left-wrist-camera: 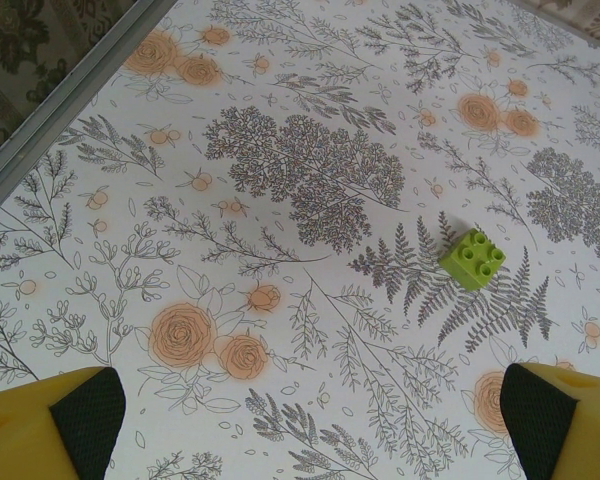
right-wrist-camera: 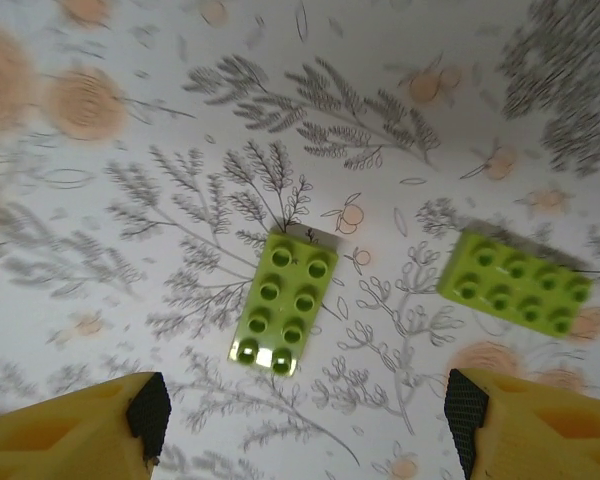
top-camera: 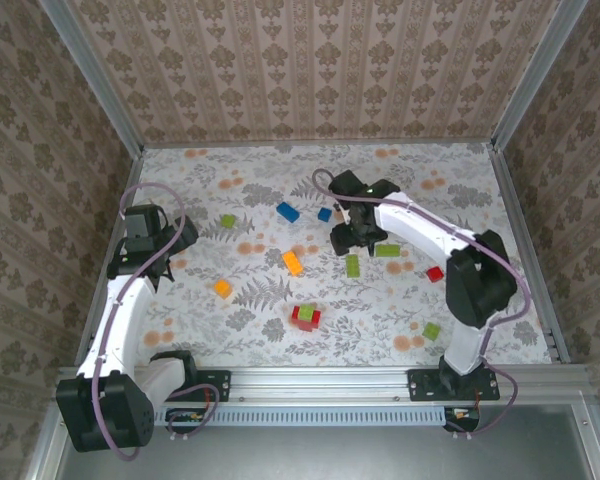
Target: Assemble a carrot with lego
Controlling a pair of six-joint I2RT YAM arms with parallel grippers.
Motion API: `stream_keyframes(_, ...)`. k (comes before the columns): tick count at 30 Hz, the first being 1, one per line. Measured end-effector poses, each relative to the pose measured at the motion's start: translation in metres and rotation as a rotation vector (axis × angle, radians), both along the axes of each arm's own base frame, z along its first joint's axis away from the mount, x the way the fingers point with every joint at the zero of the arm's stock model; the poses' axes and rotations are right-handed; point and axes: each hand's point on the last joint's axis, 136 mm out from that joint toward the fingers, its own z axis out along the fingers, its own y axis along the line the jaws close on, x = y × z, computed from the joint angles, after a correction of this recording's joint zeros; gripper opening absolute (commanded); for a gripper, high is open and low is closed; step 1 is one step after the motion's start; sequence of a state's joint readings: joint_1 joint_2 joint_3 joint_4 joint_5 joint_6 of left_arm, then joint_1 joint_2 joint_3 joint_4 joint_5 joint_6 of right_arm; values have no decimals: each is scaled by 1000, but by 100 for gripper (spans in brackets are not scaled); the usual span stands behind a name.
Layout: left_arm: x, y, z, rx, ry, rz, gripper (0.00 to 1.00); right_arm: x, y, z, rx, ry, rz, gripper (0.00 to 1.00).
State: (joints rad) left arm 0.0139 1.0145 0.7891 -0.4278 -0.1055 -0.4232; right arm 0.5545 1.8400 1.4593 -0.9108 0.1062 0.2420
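Top external view looks down on a flower-patterned table (top-camera: pixel 400 170) with lego bricks scattered over it. The right gripper (top-camera: pixel 352 240) hangs over the far middle, its jaws standing wide with nothing between them. Seen from its wrist, a green oblong brick (right-wrist-camera: pixel 282 303) lies flat on the table below, between the yellow fingers (right-wrist-camera: pixel 70 435) and touching neither. A second green oblong brick (right-wrist-camera: pixel 515 283) lies apart from it to one side.

The left gripper (top-camera: pixel 170 240) sits near the left edge, its jaws likewise spread wide and empty. A green square brick (left-wrist-camera: pixel 472 259) lies ahead of it on a fern print.

Elsewhere on the table:
- a blue oblong brick (top-camera: pixel 287 211) and a small blue brick (top-camera: pixel 324 214) near the right gripper
- an orange oblong brick (top-camera: pixel 293 262) in the middle
- a small orange brick (top-camera: pixel 222 288) to its left
- a small red brick (top-camera: pixel 435 273) over on the right
- nearer the arms, a red brick with a green one on top (top-camera: pixel 305 317)
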Motion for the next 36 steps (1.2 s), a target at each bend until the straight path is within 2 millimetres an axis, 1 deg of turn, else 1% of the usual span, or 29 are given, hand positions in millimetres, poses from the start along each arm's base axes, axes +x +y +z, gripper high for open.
stream_keyframes(1, 0, 0, 0, 0, 0, 0, 100, -1, 1, -12, -6, 18, -17, 76)
stream_keyframes(3, 0, 0, 0, 0, 0, -1, 100, -2, 2, -29, -14, 42, -41, 76)
stream_keyframes(5, 0, 0, 0, 0, 0, -1, 100, -3, 2, -40, -19, 57, -65, 76)
stream_keyframes(9, 0, 0, 0, 2, 0, 1, 100, 0, 5, -48, -5, 52, -104, 74)
stream_keyframes(13, 0, 0, 0, 2, 0, 1, 100, 2, 7, -57, 6, 52, -140, 70)
stream_keyframes(17, 0, 0, 0, 2, 0, 1, 100, -2, 4, -68, 3, 64, -163, 68)
stream_keyframes(20, 0, 0, 0, 2, 1, 1, 100, -9, 0, -76, -6, 80, -177, 65)
stream_keyframes(22, 0, 0, -1, 2, 3, 1, 100, -9, 2, -78, 7, 79, -187, 60)
stream_keyframes(25, 1, 0, -2, 2, 7, 1, 100, -9, 5, -78, 24, 76, -194, 46)
stream_keyframes(28, 1, 0, -2, 2, 9, 1, 100, -9, 5, -77, 29, 70, -193, 38)
stream_keyframes(32, 1, 0, -2, 2, 9, 1, 100, -10, 5, -75, 37, 64, -188, 32)
stream_keyframes(36, 1, 0, -3, 2, 10, 1, 100, -16, 6, -73, 24, 76, -143, 31)
